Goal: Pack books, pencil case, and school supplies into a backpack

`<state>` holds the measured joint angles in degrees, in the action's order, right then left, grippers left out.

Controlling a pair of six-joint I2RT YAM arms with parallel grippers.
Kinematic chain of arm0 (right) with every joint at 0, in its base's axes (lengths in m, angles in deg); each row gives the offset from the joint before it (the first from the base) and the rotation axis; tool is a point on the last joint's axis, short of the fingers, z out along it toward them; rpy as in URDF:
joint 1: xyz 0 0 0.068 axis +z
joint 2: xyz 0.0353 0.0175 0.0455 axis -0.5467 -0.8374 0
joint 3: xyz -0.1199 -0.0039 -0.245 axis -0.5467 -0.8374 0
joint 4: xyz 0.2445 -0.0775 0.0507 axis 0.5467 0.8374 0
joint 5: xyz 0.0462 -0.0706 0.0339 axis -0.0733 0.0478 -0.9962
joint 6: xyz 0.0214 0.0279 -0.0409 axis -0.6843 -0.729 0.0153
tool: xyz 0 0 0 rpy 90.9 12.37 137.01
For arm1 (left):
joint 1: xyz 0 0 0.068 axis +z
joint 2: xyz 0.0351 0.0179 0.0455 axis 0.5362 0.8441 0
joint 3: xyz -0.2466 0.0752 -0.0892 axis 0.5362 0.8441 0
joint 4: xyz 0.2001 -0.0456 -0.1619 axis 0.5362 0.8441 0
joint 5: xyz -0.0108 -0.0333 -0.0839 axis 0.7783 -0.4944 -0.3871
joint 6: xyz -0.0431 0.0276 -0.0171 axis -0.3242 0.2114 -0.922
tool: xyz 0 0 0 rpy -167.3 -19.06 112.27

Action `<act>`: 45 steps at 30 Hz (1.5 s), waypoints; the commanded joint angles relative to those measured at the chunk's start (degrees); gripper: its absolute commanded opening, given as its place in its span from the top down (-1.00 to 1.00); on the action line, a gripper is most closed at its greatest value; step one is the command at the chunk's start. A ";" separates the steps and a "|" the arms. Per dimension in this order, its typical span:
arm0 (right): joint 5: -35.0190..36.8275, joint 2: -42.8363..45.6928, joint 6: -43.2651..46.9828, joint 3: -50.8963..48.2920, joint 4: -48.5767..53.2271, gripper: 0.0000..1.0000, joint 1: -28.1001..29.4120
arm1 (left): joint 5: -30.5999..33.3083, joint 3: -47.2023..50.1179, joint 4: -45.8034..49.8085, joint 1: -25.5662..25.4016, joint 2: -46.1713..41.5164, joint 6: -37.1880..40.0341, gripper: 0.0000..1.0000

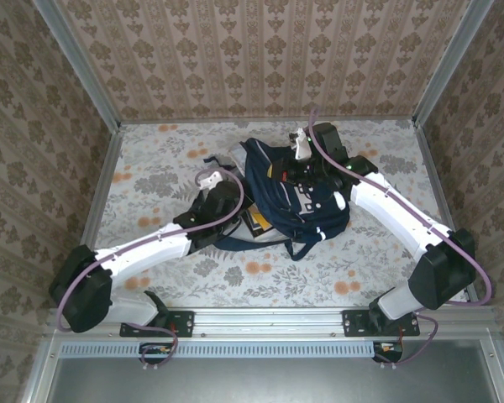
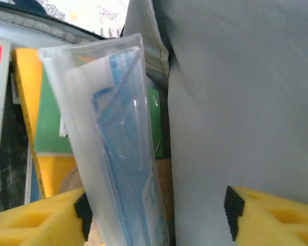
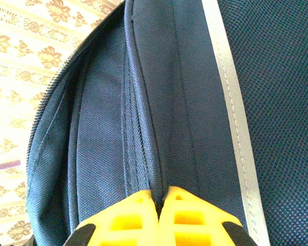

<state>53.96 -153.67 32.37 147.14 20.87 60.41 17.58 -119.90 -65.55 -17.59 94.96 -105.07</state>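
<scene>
Both grippers at the backpack in the middle of the table.
The right gripper is pressed together, pinching a fold of blue fabric. The left gripper stands spread inside the opening, a clear packet leaning by its lower-left finger, with the books behind at left.

From above I see the navy backpack lying mid-counter. My left arm reaches to its open left side, where a yellow book edge shows. My right arm bends over its far end.
</scene>
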 commanded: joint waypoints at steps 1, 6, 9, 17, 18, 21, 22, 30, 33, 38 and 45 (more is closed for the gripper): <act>0.64 2.79 -1.02 -0.35 -3.38 1.00 -0.11 | 0.62 -1.32 7.32 -0.13 -3.44 0.46 -0.45; 0.91 3.35 -0.93 -1.16 -3.34 1.00 -0.11 | -3.44 1.00 8.82 3.70 -5.74 0.58 -0.46; 0.95 3.53 -0.91 -1.30 -3.37 1.00 -0.11 | -6.08 0.80 10.92 5.43 -6.09 2.83 -0.42; 1.16 3.89 -0.74 -1.30 -2.98 1.00 -0.11 | -22.60 1.57 9.45 14.87 -4.51 11.41 -0.35; 1.17 3.89 -0.60 -1.27 -2.75 1.00 -0.11 | -26.12 1.17 9.55 16.53 -3.82 13.63 -0.35; 1.12 3.89 -0.34 -1.12 -2.31 1.00 -0.04 | -34.93 -0.47 10.97 21.11 -1.82 19.86 -0.35; 1.24 3.95 -0.21 -1.08 -2.18 1.00 -0.11 | -38.50 -1.31 11.73 22.79 -0.67 22.53 -0.34; 1.52 4.33 0.41 -1.20 -1.51 1.00 -0.11 | -56.94 -8.48 17.90 32.34 8.83 36.65 -0.35; 1.61 4.24 0.58 -1.12 -1.53 1.00 -0.11 | -60.83 -11.61 18.50 33.45 12.71 39.07 -0.33; 1.67 3.97 0.75 -0.65 -1.32 1.00 -0.11 | -61.69 -17.09 20.45 34.26 18.89 41.60 -0.29; 2.39 4.27 1.47 -0.37 -0.43 1.00 -0.20 | -67.76 -20.95 18.43 35.70 25.20 42.82 -0.21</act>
<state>54.48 -152.49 33.26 145.87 20.11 60.45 -44.86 -138.37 -47.02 17.40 118.54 -64.79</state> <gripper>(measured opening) 0.062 0.614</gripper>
